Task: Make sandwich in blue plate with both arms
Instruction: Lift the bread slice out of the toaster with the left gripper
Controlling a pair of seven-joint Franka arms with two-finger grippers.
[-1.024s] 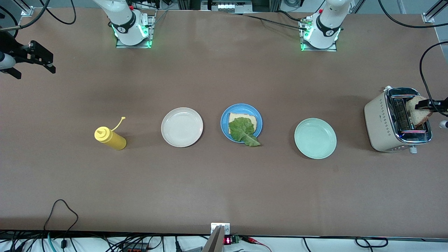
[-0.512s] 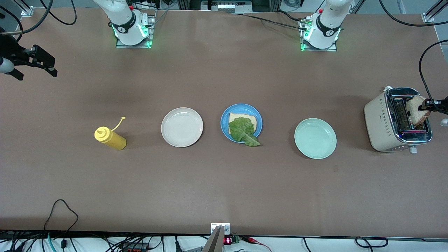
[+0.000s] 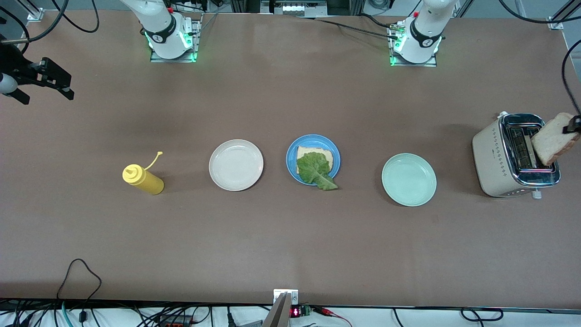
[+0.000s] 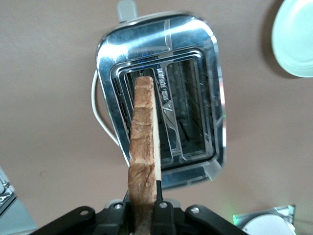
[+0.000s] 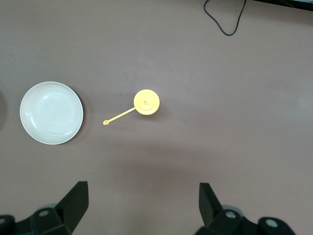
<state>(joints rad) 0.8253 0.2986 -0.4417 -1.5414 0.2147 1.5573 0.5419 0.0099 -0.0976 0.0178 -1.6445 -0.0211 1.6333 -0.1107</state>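
The blue plate (image 3: 291, 160) sits mid-table with one bread slice (image 3: 326, 153) on it and a green lettuce leaf (image 3: 314, 170) on the bread, its tip over the rim. My left gripper (image 3: 574, 123) is shut on a second bread slice (image 3: 553, 138) and holds it tilted above the toaster (image 3: 492, 156). In the left wrist view the slice (image 4: 143, 142) hangs edge-on from the gripper (image 4: 145, 198), clear of the toaster's slots (image 4: 188, 117). My right gripper (image 3: 58, 85) is open and empty, waiting over the right arm's end of the table; it also shows in the right wrist view (image 5: 142, 200).
A pale pinkish-white plate (image 3: 236, 164) and a yellow squeeze bottle (image 3: 143, 179) lie toward the right arm's end; both show in the right wrist view, the plate (image 5: 51, 112) and the bottle (image 5: 146, 102). A mint-green plate (image 3: 409, 179) lies between the blue plate and the toaster.
My left gripper has lifted the bread slice up out of the toaster slot. The right gripper has hardly moved.
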